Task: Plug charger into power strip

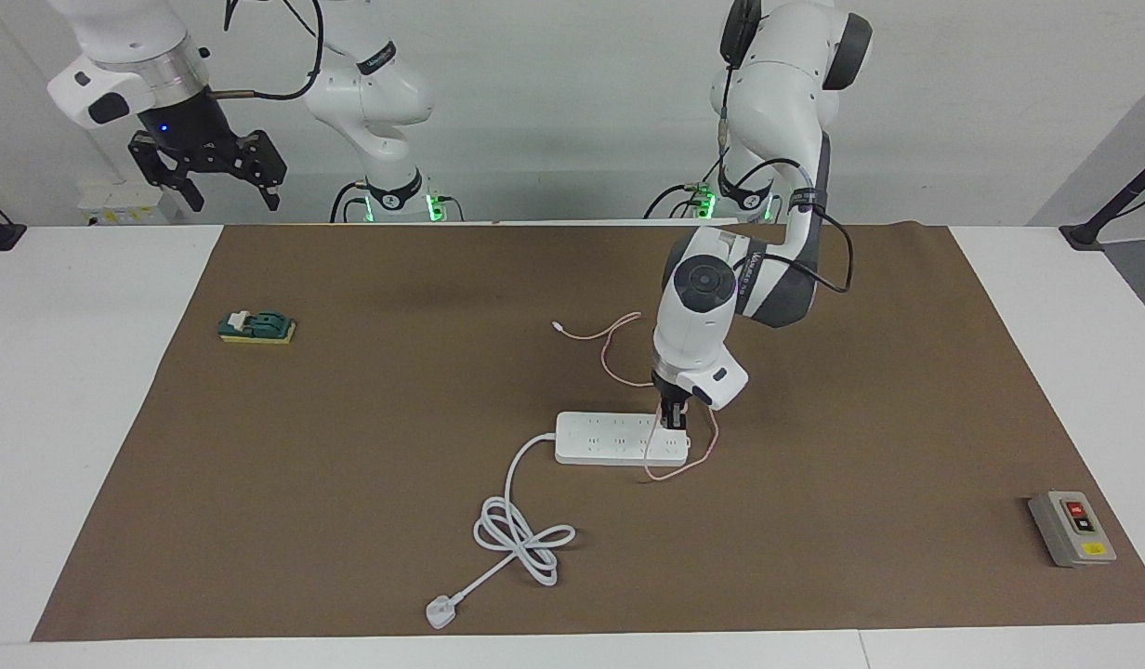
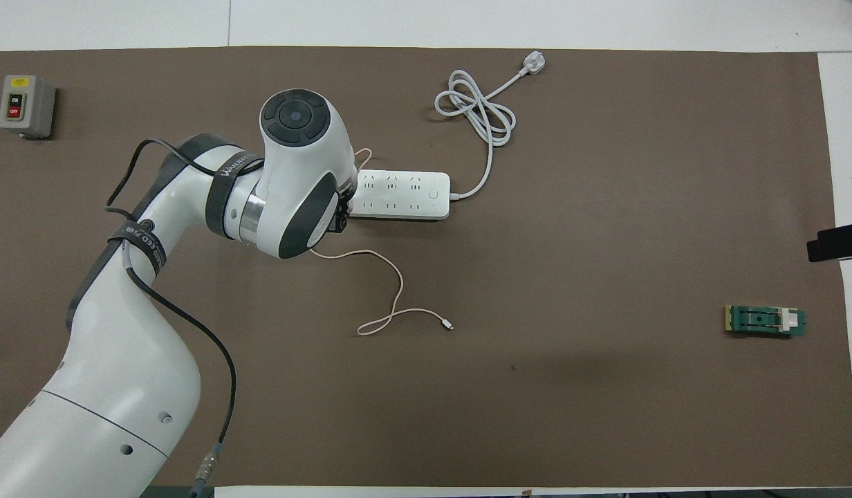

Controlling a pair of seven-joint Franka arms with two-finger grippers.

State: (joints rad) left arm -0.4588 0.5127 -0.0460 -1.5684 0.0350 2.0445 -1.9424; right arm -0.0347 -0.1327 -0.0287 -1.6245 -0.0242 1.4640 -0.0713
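A brown mat (image 1: 349,520) covered most of the table, and on it the largest task thing, the white power strip (image 1: 610,439), lay near the middle with its thick white cord (image 1: 521,534) looping away from the robots to a three-pin plug (image 1: 440,612). The left arm reached down over the strip's end toward the left arm's end of the table, its left gripper (image 1: 673,415) set right on top of that end; the charger itself was hidden between gripper and strip in both views, so only its thin pink cable (image 1: 610,348) showed, one loop running back toward the robots and another curling out beside the strip. Whether the fingers were clenched on the charger or already released could not be told. The right gripper (image 1: 221,175) hung high over the table's edge at the right arm's end, its fingers spread apart, waiting. A small green block (image 1: 256,326) sat on the mat below it, and a grey button box (image 1: 1072,528) lay well apart at the other end. The step in hand seemed to be the insertion itself; next would likely come a straight downward press, with the strip liable to slide since nothing held it.
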